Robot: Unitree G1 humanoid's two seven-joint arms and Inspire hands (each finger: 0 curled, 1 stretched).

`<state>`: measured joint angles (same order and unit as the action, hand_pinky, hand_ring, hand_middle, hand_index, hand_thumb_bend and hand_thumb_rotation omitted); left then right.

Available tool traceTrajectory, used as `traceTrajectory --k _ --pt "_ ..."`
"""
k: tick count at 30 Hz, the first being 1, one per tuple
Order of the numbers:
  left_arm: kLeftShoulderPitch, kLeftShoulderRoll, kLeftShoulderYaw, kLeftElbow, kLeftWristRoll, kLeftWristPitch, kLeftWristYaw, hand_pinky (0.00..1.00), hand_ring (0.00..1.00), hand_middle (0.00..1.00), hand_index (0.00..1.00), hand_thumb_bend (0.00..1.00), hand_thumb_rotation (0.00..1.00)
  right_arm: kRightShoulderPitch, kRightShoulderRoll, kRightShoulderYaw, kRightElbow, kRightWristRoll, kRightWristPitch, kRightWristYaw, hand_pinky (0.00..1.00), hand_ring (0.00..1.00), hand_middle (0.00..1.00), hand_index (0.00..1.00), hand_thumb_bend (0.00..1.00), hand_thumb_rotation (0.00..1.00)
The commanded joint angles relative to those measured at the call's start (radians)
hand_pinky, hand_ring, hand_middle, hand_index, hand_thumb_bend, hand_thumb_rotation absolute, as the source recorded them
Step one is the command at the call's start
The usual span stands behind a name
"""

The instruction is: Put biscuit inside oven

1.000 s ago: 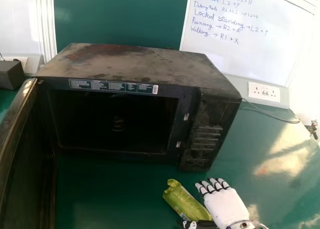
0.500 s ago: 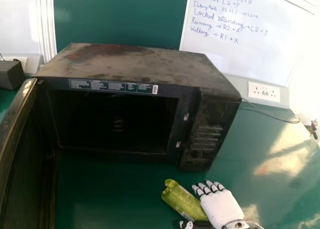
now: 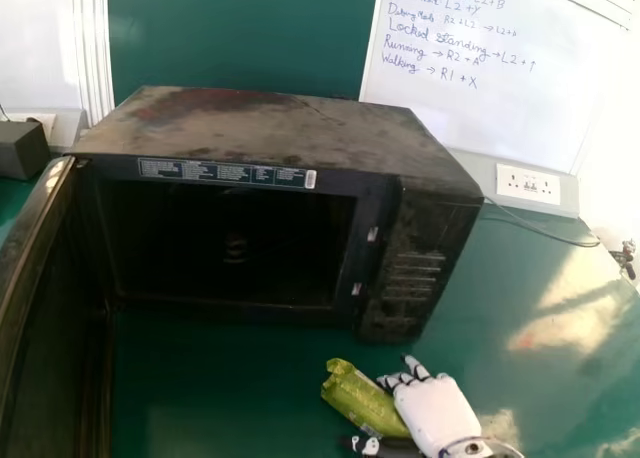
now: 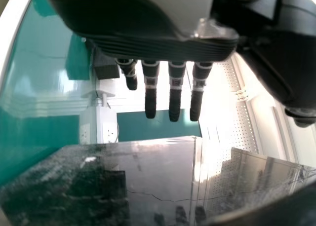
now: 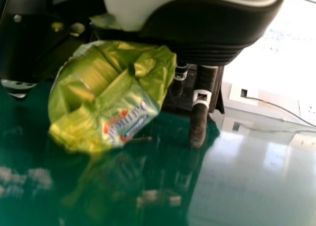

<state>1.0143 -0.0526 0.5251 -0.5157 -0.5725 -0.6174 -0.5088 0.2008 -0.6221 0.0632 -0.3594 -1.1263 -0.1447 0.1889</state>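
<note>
The right hand (image 3: 435,408) lies over the right side of a green biscuit packet (image 3: 360,400) in front of the black oven (image 3: 280,128). Some of its fingers are curled onto the packet, while one sticks out straighter. In the right wrist view, the crumpled packet (image 5: 94,97) sits between the thumb side and the palm of the right hand (image 5: 212,36), close to the green tabletop. The oven door (image 3: 45,278) is swung open at the left, with a dark cavity behind. In the left wrist view, the left hand (image 4: 175,90) has straight, empty fingers above the oven's top (image 4: 153,169).
The green table (image 3: 520,278) extends around the oven. A cable (image 3: 545,233) runs from behind the oven along the right, near a wall socket (image 3: 528,185). A dark box (image 3: 22,150) stands at the far left; a whiteboard (image 3: 500,108) is behind.
The right hand has shifted slightly left over the packet, and several of its fingers have curled in. The packet has moved a little to the left. The oven has stayed put.
</note>
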Motion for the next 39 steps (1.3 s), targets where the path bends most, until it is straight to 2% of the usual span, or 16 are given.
traceTrajectory --k 1,4,6,8,10,12,16,19,23,35,38,39 --pt "0.019 -0.001 -0.013 -0.017 -0.013 0.018 0.014 0.74 0.84 0.86 0.84 0.77 0.76 0.001 -0.004 0.01 0.011 0.01 0.0 -0.011 0.27 0.59 0.75 0.74 1.0 0.36" --pt "0.019 -0.007 -0.025 -0.021 -0.034 0.024 0.013 0.74 0.84 0.86 0.84 0.76 0.76 0.002 -0.006 0.012 0.007 0.015 0.003 -0.018 0.27 0.53 0.68 0.64 1.0 0.25" --pt "0.007 -0.011 -0.029 -0.013 -0.04 0.012 0.01 0.74 0.84 0.86 0.84 0.76 0.75 0.002 -0.007 0.013 0.004 0.017 0.007 -0.02 0.25 0.47 0.6 0.55 1.0 0.14" --pt "-0.009 -0.019 -0.023 -0.001 -0.024 -0.009 0.017 0.73 0.84 0.86 0.84 0.76 0.74 0.001 -0.008 0.014 0.005 0.023 0.007 -0.028 0.2 0.35 0.48 0.44 1.0 0.04" --pt "-0.028 -0.027 -0.014 0.014 0.006 -0.041 0.025 0.73 0.84 0.86 0.83 0.76 0.74 0.0 -0.009 0.014 0.009 0.025 0.006 -0.036 0.16 0.24 0.35 0.34 1.0 0.01" --pt "-0.04 -0.025 -0.009 0.028 0.024 -0.068 0.031 0.73 0.84 0.86 0.83 0.76 0.73 -0.001 -0.011 0.015 0.011 0.025 0.004 -0.043 0.11 0.15 0.22 0.23 0.91 0.0" --pt "-0.051 -0.024 0.011 0.054 0.078 -0.109 0.064 0.73 0.84 0.86 0.83 0.76 0.74 -0.002 -0.012 0.016 0.014 0.032 0.004 -0.047 0.03 0.05 0.11 0.17 0.83 0.0" --pt "-0.047 -0.019 0.003 0.062 0.065 -0.112 0.075 0.73 0.84 0.86 0.83 0.76 0.74 -0.002 -0.012 0.016 0.01 0.037 0.007 -0.042 0.0 0.03 0.1 0.19 0.83 0.0" --pt "-0.035 -0.02 -0.005 0.056 0.061 -0.107 0.087 0.73 0.84 0.86 0.83 0.77 0.74 -0.008 -0.011 0.017 0.011 0.041 0.01 -0.039 0.01 0.04 0.11 0.2 0.88 0.0" --pt "-0.019 -0.025 -0.017 0.036 0.07 -0.106 0.099 0.71 0.84 0.86 0.83 0.78 0.73 -0.015 -0.013 0.02 0.021 0.051 0.008 -0.048 0.03 0.06 0.12 0.2 0.87 0.01" --pt "-0.007 -0.025 -0.029 0.019 0.057 -0.088 0.104 0.72 0.84 0.86 0.83 0.78 0.73 -0.017 -0.012 0.022 0.025 0.054 0.009 -0.051 0.03 0.06 0.13 0.21 0.79 0.01" --pt "0.0 -0.022 -0.037 0.01 0.044 -0.075 0.104 0.72 0.84 0.86 0.83 0.78 0.73 -0.018 -0.011 0.023 0.026 0.055 0.009 -0.05 0.03 0.06 0.3 0.21 0.66 0.0"
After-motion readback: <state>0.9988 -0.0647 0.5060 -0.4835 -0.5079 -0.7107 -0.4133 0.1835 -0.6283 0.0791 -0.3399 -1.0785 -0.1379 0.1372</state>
